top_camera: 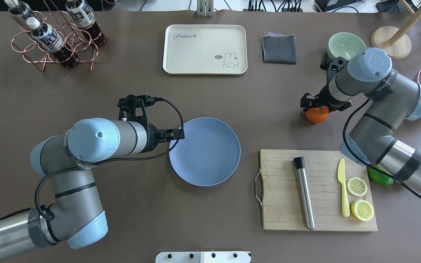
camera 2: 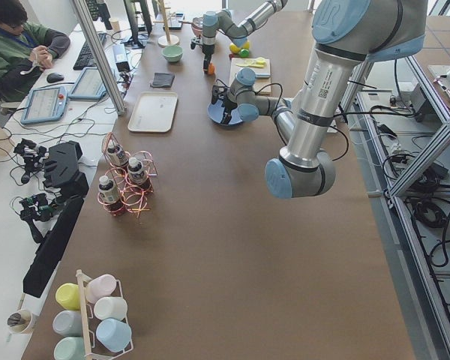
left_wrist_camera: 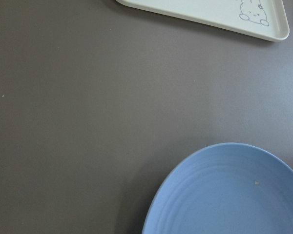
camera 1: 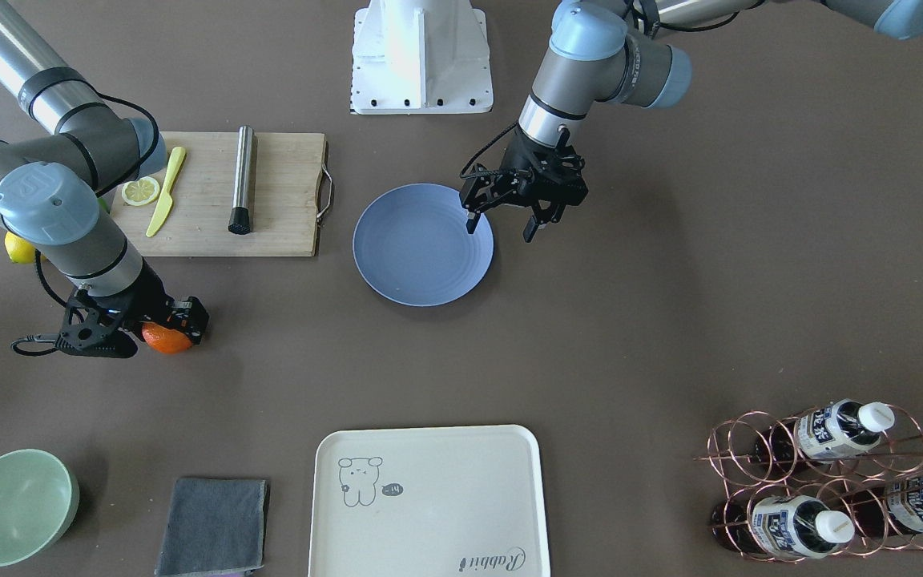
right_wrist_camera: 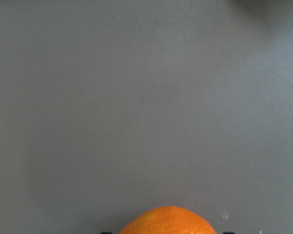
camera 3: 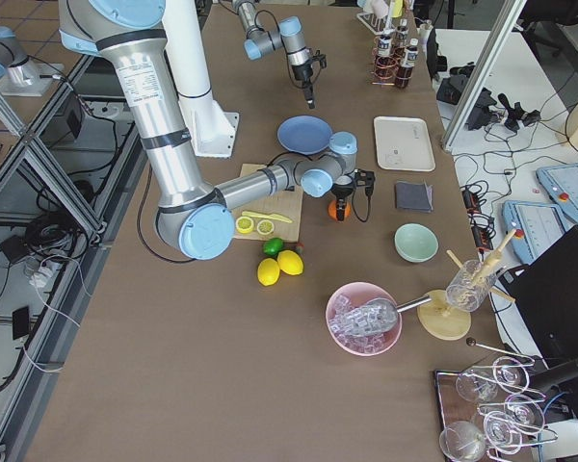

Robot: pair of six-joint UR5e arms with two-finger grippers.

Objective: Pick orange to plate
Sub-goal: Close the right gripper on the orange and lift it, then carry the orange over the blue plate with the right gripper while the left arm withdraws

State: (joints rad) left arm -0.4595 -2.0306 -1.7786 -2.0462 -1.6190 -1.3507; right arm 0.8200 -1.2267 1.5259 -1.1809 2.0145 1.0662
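The plate [camera 1: 421, 256] lies at the middle of the table [camera 1: 670, 280]. The left gripper [camera 1: 501, 227] hangs over the plate's rim on the robot's left side, jaws wide apart and empty. Well apart from the plate, toward the table's right end and near the far edge of the board [camera 1: 269, 200], the right gripper [camera 1: 159, 330] straddles the orange [camera 1: 165, 340]; I cannot tell whether its jaws press the fruit.

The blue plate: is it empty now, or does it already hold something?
Empty. The plate shows only bare blue rings and a tiny speck; the orange is well apart from it.
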